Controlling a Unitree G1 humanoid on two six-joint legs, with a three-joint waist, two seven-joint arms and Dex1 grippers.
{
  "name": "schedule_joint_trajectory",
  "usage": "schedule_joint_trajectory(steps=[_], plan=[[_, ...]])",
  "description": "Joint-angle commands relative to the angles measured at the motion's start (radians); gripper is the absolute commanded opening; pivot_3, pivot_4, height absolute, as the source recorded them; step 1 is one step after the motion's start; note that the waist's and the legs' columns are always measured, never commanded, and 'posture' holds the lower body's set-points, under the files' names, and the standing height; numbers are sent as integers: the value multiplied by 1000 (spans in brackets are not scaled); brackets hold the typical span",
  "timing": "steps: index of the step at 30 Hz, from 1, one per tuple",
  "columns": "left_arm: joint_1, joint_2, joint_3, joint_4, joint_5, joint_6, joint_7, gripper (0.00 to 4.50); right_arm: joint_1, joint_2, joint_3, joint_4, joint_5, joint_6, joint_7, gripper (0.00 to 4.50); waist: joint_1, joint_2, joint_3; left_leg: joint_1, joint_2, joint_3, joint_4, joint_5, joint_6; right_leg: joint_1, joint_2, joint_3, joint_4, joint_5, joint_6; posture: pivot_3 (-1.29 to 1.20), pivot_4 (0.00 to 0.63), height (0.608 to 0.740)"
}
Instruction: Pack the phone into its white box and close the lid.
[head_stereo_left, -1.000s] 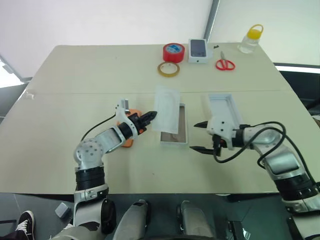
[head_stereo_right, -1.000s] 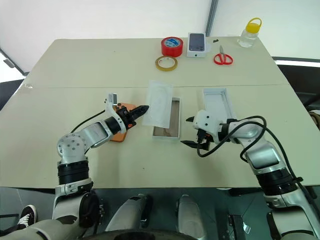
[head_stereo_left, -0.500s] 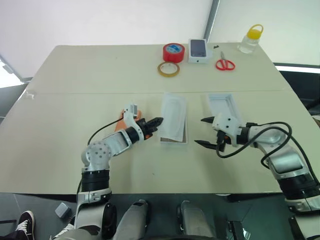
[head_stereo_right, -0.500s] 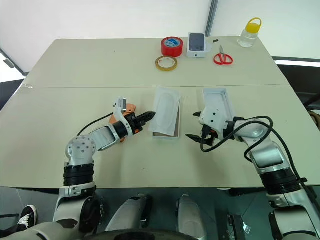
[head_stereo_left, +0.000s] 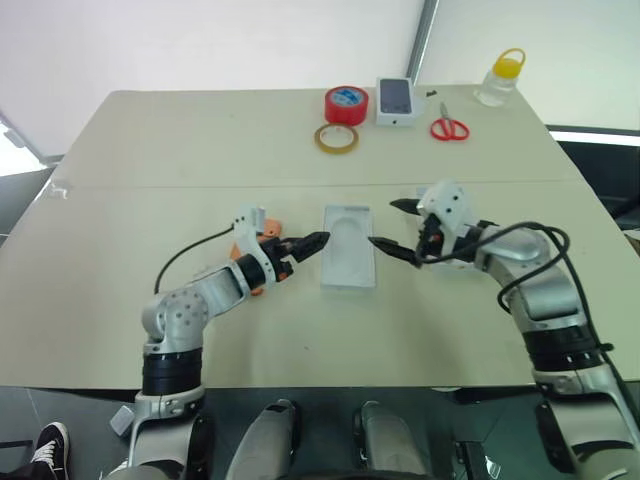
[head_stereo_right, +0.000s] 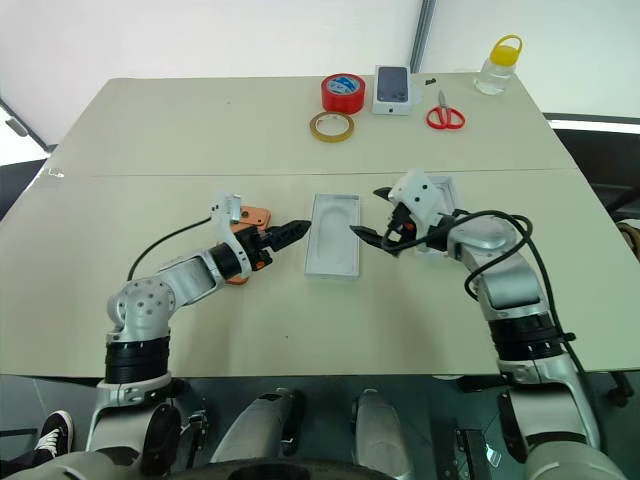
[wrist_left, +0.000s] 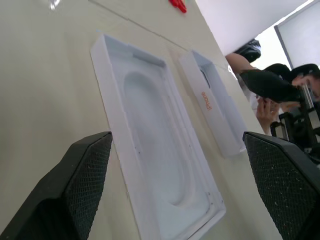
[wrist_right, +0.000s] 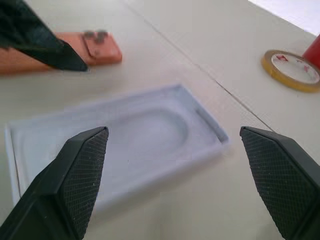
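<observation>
The two eye views look from above, forward and down, over the whole worktop, from the near edge to the far edge. They share almost the same scene, a little shifted sideways. The left wrist view sits very low and close to the worktop and looks along the white insert toward the lid. The right wrist view is also low and close, facing the same insert from its other side, with the phone behind.

The white insert seated in the white box looks like matt moulded cardboard. The gripper fingers are black with a fine cross-hatched texture. The table is smooth, matt beige.
</observation>
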Motion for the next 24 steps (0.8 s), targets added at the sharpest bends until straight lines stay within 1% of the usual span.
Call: schedule_joint_trajectory(steps=[1,2,3,4,5,6,9,12,14,16,20,23,24], plan=[[16,73,27,-45,59,-114,-81,4500,-21,41,60,-38,-45,-6,-48,2660,0,1,0,0,0,0,0,0,0,0,0,0,0,0,0,0,150,740],[17,97,54,-25,53,-119,-96,4500,-24,54,83,-27,-70,-8,-64,2038,0,1,0,0,0,0,0,0,0,-1,0,0,0,0,0,0,150,740],[18,118,76,-7,53,-129,-107,4500,-26,60,106,-15,-96,-10,-73,1628,0,1,0,0,0,0,-1,0,0,-1,0,0,0,0,0,0,150,740],[15,136,101,11,57,-140,-104,4500,-27,67,127,-2,-119,-13,-84,1073,1,1,0,0,0,0,-1,0,0,-1,0,0,0,0,0,0,150,740],[9,148,124,26,54,-141,-97,4500,-28,76,139,10,-135,-11,-97,439,1,1,0,0,0,0,-1,0,0,-1,0,0,0,0,0,0,150,740],[4,154,146,39,40,-135,-92,4500,-31,83,148,23,-149,-9,-112,26,1,1,0,0,0,0,-1,0,0,-1,0,0,0,0,0,0,150,740],[7,178,168,47,43,-144,-104,4500,-49,77,206,85,-239,-44,-142,26,2,0,0,0,0,0,-1,0,0,-1,0,0,0,0,0,0,150,740],[13,186,182,60,55,-153,-102,4500,-59,73,256,107,-285,-54,-119,26,1,0,0,0,-1,0,-1,0,0,-1,-1,0,0,0,0,0,150,740],[17,190,194,82,59,-149,-96,4500,-55,46,319,118,-353,-94,-95,26,0,1,0,0,0,0,-1,0,0,-2,0,0,0,0,0,0,150,740],[19,196,197,97,71,-160,-92,4500,-50,35,343,120,-379,-107,-75,26,-4,1,-1,0,0,0,-1,0,0,-1,0,0,0,0,0,0,150,740],[10,215,242,174,66,-141,-70,4500,-64,49,327,111,-383,-105,-74,26,-5,0,-1,0,0,0,-1,0,0,-1,0,0,1,0,0,0,150,740],[3,234,278,227,46,-111,-72,4500,-108,90,262,126,-356,-92,-126,26,-6,0,-1,0,0,0,-1,0,0,-2,0,0,1,0,0,0,150,740],[-10,240,309,251,-3,-52,-68,4500,-128,109,235,126,-337,-89,-140,26,-5,0,-1,0,0,0,-1,0,0,-2,0,0,1,0,0,0,150,740]])
